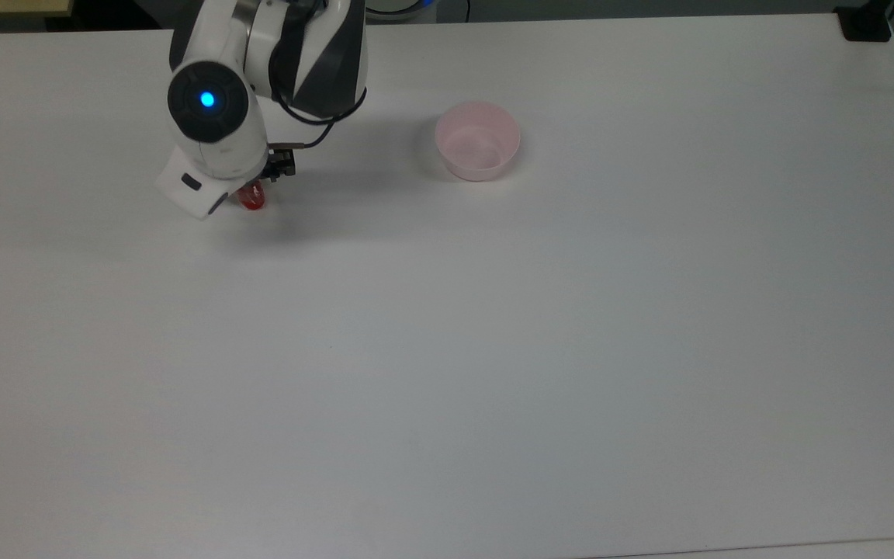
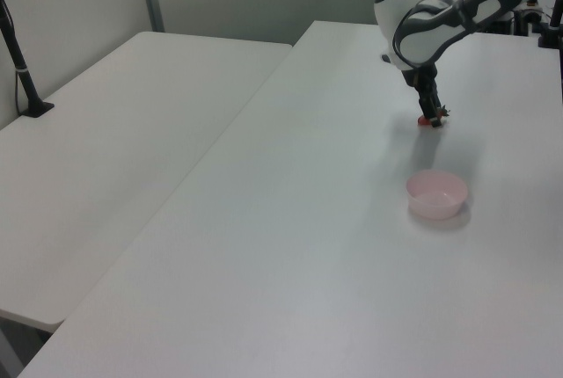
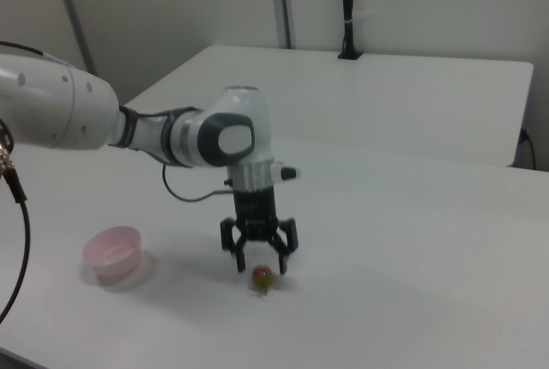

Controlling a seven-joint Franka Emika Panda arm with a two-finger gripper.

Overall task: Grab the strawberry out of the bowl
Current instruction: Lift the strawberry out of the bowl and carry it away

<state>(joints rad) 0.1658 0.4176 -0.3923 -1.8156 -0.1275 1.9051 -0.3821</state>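
The red strawberry (image 3: 262, 279) with its green cap lies on the white table, well to the right view's right of the bowl. My gripper (image 3: 262, 263) hangs just above it, open, its two dark fingers spread to either side of the fruit and not touching it. In the top view the strawberry (image 1: 252, 199) peeks out from under the white wrist, far to the top view's left of the pale pink bowl (image 1: 478, 168), which holds nothing. In the left view the gripper (image 2: 432, 112) points down at the strawberry (image 2: 428, 120), beyond the bowl (image 2: 435, 195).
The white table (image 1: 493, 349) stretches wide toward the top view's bottom and right. A second white table (image 2: 114, 141) stands alongside at the left view's left. A black clamp post (image 2: 22, 70) stands at its far edge.
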